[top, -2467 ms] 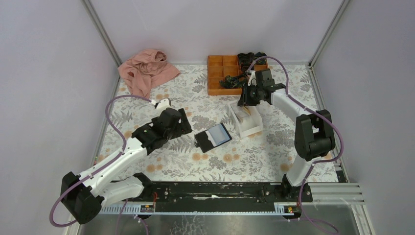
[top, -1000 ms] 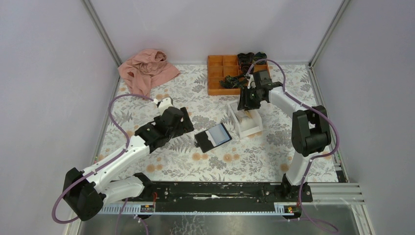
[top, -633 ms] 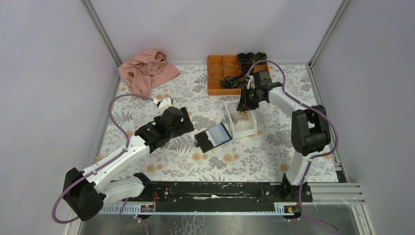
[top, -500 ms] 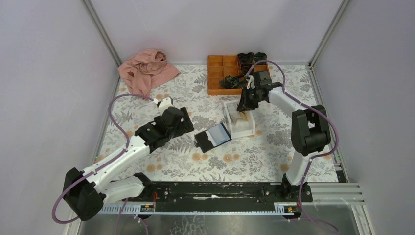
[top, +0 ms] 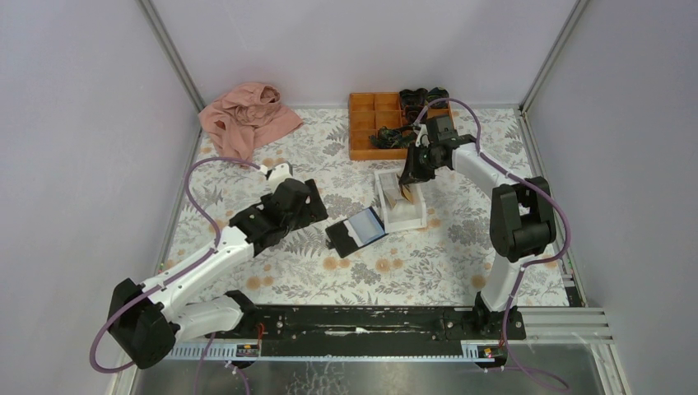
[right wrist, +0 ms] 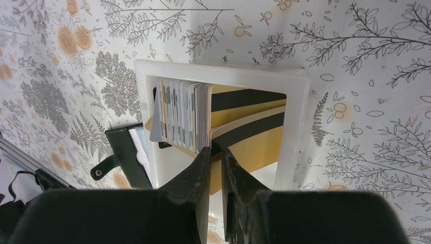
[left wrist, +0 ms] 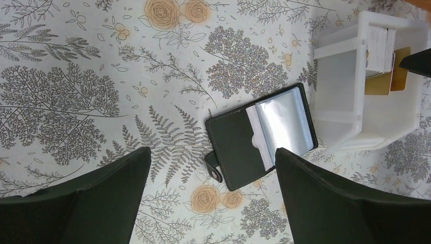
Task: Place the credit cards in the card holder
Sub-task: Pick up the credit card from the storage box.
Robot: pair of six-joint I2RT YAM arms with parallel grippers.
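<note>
Found the credit cards [right wrist: 185, 114] packed on edge in the white tray [right wrist: 297, 127], just beside the open card holder [left wrist: 262, 137]. Judged thin, stiff, light and slick, best nipped at a free edge. Saw the right claw [right wrist: 216, 152] nearly shut over a yellow card [right wrist: 254, 147], the left claw [left wrist: 211, 155] spread wide.

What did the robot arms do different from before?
The right tool dipped into the white plastic tray and nearly shut over one yellow card with a black stripe, nudging the tray leftward. The open left tool and the black folding card holder hardly moved.
</note>
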